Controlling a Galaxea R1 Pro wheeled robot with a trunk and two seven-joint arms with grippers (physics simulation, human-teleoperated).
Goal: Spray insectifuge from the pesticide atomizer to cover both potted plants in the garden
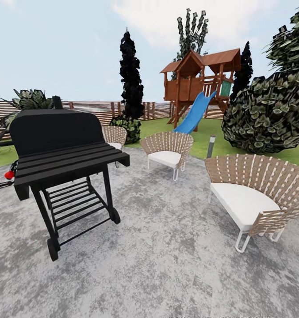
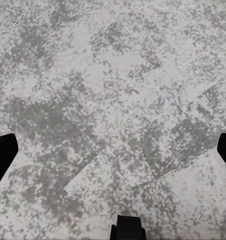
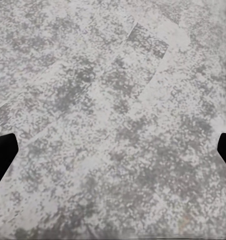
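Observation:
I am on the round grey paved patio [image 1: 167, 265] of the garden, with green lawn [image 1: 211, 128] and a brown slatted fence [image 1: 101, 110] beyond it. The pesticide atomizer and the potted plants are out of view. My left gripper [image 2: 113, 150] hangs open over bare paving, its dark fingertips [image 2: 2, 155] wide apart with nothing between them. In the right wrist view my right gripper [image 3: 113, 152] is likewise open above the paving, its fingertips [image 3: 2, 155] at the frame's sides.
A black grill cart [image 1: 61, 154] stands close on the left. Three wicker chairs sit ahead: one near right [image 1: 255, 198], one in the middle [image 1: 167, 150], one behind the grill [image 1: 115, 136]. A big shrub [image 1: 269, 115], a bollard light [image 1: 210, 145] and a playset with a blue slide [image 1: 196, 112] lie beyond.

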